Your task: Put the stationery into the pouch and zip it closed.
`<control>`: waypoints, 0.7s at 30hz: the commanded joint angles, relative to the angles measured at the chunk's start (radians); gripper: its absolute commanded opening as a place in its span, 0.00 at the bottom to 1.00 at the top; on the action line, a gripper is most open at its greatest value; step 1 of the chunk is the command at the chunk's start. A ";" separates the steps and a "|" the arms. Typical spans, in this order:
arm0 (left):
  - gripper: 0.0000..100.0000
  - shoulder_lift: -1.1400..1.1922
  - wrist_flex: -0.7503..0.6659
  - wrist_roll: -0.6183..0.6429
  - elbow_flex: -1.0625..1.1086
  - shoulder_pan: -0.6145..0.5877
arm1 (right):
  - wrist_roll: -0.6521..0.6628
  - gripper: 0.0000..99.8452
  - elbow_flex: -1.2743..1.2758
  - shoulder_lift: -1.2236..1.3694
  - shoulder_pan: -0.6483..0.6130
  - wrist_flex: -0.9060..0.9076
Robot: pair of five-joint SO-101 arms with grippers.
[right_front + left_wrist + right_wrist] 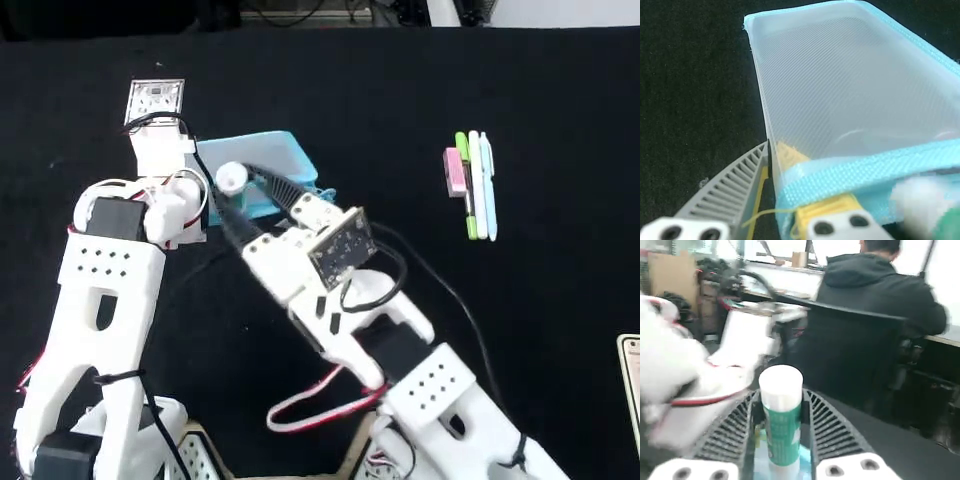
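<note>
here's the pouch (275,160), half buried under both arms in the high view, its near edge covered, and it spills past the left wrist view's edge too. the left gripper (769,150) pinches its corner, one finger mostly behind the blue band. the glue stick (781,425) is clamped in the right gripper (781,392), lower end cut off. a card (630,385) is clipped by the high view's edge.

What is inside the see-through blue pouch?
No stationery shows through the translucent blue-edged mesh pouch. The right gripper holds a green white-capped glue stick upright at its zip edge; the stick's lower end is hidden.
</note>
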 commanded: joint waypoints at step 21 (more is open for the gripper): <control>0.03 0.011 0.017 0.008 0.039 -0.005 | 0.000 0.01 0.068 -0.239 0.083 0.445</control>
